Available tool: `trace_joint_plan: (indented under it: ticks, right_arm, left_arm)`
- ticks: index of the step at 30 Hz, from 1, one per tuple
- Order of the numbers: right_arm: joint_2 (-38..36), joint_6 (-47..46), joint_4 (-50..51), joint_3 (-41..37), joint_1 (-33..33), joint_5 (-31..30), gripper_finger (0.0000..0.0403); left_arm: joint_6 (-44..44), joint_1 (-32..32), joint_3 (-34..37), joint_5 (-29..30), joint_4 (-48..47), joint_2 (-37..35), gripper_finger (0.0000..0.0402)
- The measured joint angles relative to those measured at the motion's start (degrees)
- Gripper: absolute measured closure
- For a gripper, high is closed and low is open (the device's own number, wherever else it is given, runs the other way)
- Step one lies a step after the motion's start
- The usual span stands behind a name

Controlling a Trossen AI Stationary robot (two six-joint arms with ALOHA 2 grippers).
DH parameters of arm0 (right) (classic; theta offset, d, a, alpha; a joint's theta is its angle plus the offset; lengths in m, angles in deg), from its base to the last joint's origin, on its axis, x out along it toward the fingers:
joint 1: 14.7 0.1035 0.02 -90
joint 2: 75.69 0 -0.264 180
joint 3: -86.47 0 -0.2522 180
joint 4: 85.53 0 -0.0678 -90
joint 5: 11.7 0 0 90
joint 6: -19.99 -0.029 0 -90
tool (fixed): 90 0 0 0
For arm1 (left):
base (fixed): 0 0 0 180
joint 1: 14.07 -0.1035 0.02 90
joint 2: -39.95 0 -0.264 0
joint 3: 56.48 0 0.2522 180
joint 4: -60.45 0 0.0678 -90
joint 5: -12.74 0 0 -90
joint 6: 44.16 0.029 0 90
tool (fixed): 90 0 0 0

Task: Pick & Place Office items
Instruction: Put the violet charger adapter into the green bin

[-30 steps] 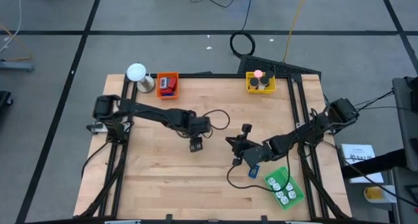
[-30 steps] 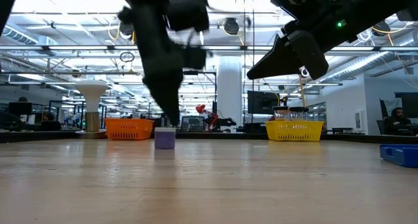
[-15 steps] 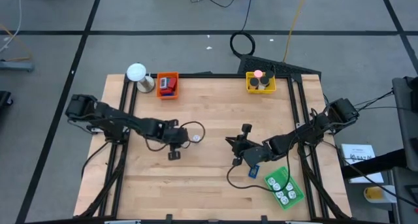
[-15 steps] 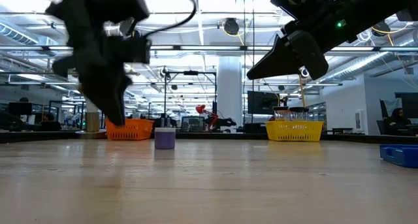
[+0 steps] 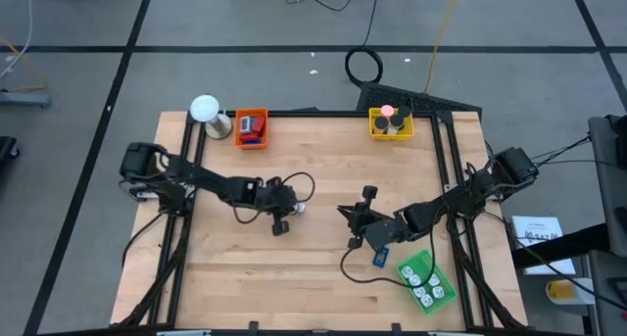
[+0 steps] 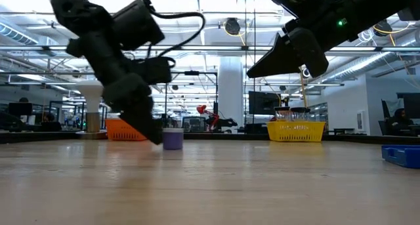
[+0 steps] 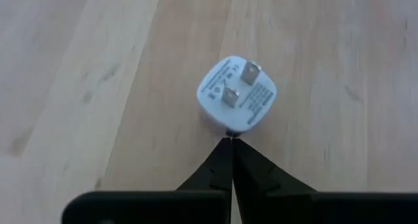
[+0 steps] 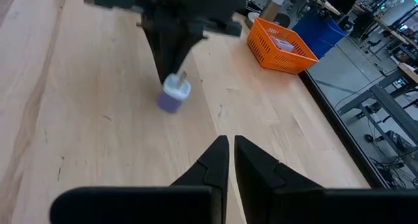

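A small plug adapter (image 7: 236, 93), white on top with two metal prongs pointing up and lilac on its sides (image 6: 172, 140), stands on its base on the wooden table (image 5: 297, 207). My left gripper (image 7: 230, 142) is shut, with its tips at the adapter's left side (image 6: 157, 138). My right gripper (image 8: 230, 144) is shut and hangs above the table's middle right (image 5: 343, 212), holding nothing. A blue little rectangle (image 5: 380, 257) lies below the right arm. My left gripper touches the adapter's side wall (image 7: 230, 132), low down, with the tips of its shut fingers. The fingers slant down at it from the table's left. The adapter stands upright on the table, prongs up.
An orange tray (image 5: 252, 127) and a white ball-topped object (image 5: 206, 111) stand at the far left edge. A yellow tray (image 5: 391, 123) stands at the far right. A green tray (image 5: 426, 280) with white pieces lies near the right front corner.
My left gripper has shut, drawn back toward the table's left, then come down and right again, tipping flatter, until its tips meet the adapter. The adapter has slid a little toward the table's right and stays upright.
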Motion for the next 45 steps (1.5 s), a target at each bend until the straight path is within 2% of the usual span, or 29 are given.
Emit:
trace_joint_plan:
  ticks: [12,16,19,24,30,35,39,45]
  right_arm:
    - [0.0,-0.2,0.1,0.0,0.1,0.0,0.0383]
    - [0.0,-2.8,0.2,0.0,0.1,0.0,0.0383]
    - [0.0,-5.7,0.2,0.0,-0.1,0.0,0.0383]
    - [0.0,-7.5,1.1,0.0,-0.7,0.0,0.0383]
    - [0.0,-8.6,-1.7,0.0,-2.5,0.2,0.0383]
    - [0.0,-15.6,-2.7,0.2,-6.3,10.7,0.0382]
    - [0.0,-23.4,3.8,3.2,-10.0,16.1,0.0378]
    - [1.1,-31.7,22.9,13.0,-14.2,21.0,0.0361]
  left_arm:
    - [4.6,-0.8,-9.0,-1.6,6.8,10.0,0.0397]
    - [6.3,-1.1,-9.8,-1.0,7.1,10.6,0.0397]
    - [7.4,-0.8,-8.7,1.6,6.9,8.9,0.0399]
    - [7.1,0.4,-1.3,3.0,17.9,5.2,0.0397]
    - [5.8,1.7,13.0,2.6,45.1,3.6,0.0392]
    - [8.1,2.9,21.6,5.0,63.5,3.5,0.0389]
    - [10.4,3.2,26.6,8.7,74.1,3.5,0.0398]
    - [8.4,3.2,29.5,9.0,77.0,3.5,0.0389]
